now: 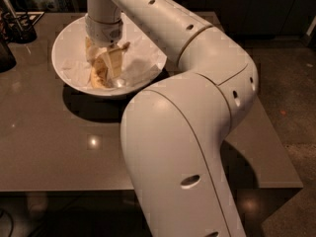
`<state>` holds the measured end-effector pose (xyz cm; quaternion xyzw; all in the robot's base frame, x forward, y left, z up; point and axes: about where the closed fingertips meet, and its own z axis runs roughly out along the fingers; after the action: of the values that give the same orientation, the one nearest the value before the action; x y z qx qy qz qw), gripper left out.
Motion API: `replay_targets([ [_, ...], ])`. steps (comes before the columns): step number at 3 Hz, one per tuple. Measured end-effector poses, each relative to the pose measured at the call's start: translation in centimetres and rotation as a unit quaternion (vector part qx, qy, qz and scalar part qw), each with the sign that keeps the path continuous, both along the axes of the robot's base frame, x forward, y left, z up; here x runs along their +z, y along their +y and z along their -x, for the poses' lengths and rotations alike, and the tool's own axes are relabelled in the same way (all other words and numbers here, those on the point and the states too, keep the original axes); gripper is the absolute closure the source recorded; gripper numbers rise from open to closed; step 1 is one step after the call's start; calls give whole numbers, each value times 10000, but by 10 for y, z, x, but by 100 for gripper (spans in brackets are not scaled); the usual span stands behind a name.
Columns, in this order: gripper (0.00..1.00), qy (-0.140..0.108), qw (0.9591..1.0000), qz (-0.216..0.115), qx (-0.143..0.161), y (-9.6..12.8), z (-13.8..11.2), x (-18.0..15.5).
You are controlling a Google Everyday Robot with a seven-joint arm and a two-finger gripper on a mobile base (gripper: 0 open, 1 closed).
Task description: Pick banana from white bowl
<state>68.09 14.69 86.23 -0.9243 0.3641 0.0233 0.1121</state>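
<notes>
The white bowl (61, 48) stands on the grey table at the far left. Inside it the banana (98, 77) lies yellow and speckled, its dark stem tip pointing up to the right. My gripper (105, 65) reaches straight down into the bowl from the arm's wrist and sits right over the banana's middle, touching or nearly touching it. The wrist hides part of the banana.
Crumpled white paper (140, 58) lines the bowl's right side. A dark holder with utensils (19, 27) stands at the table's far left corner. My arm's large elbow and forearm fill the middle and right of the view. The table's front edge (74, 189) runs below.
</notes>
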Motion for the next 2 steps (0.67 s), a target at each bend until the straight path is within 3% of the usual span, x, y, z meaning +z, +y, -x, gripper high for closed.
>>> replay_targets([
  [2, 29, 44, 10000, 5, 16, -1, 0, -1],
])
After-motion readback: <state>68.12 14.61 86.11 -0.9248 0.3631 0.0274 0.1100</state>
